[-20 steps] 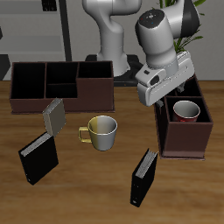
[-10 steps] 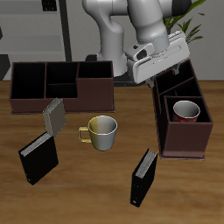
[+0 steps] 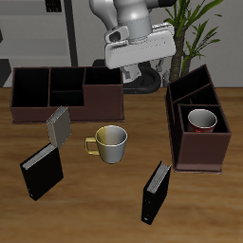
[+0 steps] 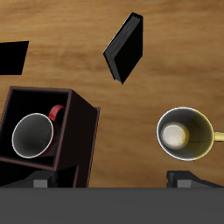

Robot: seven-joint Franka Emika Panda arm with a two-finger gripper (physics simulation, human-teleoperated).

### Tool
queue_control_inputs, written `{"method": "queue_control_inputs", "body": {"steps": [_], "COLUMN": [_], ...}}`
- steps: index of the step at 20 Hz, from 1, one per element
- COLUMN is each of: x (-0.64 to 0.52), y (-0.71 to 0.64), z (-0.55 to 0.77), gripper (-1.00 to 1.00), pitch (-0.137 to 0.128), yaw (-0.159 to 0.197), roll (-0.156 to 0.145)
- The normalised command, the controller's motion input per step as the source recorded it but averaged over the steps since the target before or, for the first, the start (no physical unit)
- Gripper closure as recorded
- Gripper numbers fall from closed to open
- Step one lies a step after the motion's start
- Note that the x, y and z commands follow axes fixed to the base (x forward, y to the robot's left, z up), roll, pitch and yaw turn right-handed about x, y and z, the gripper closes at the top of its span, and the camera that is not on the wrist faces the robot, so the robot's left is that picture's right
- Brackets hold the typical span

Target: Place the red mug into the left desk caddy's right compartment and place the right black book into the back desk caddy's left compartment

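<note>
At the lower left of the exterior frame we see one black book (image 3: 42,173) standing on the desk (image 3: 104,190), with a smaller grey book (image 3: 59,124) just above it. Across the upper left runs the back caddy (image 3: 66,93), broadside, its compartments dark. Near the centre sits a white and yellow mug (image 3: 111,141), its handle pointing toward the frame's left. Above it, in the upper middle, the arm holds the pincer (image 3: 144,74) high over the desk, behind the caddies; its fingers are hard to make out here, and in the wrist view only their tips show, set well apart with nothing between them, so we read it as released. Lower, right of centre, stands the right black book (image 3: 157,192), upright and tilted, apart from both caddies. At the right the left caddy (image 3: 197,130) recedes end-on, and the red mug (image 3: 201,121) sits upright inside its compartment nearer the front edge, white inside showing.
</note>
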Motion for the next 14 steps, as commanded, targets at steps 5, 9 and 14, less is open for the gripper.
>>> {"method": "queue_control_inputs", "body": {"steps": [5, 9, 14], "x": [-0.15, -0.02, 0.08], "y": [-0.64, -0.93, -0.62], "z": [0.12, 0.19, 0.18], "gripper": [-1.00, -1.00, -1.00], "pitch": [-0.027, 0.003, 0.038], "yaw": [-0.100, -0.102, -0.055], "roll": [-0.003, -0.004, 0.017]}}
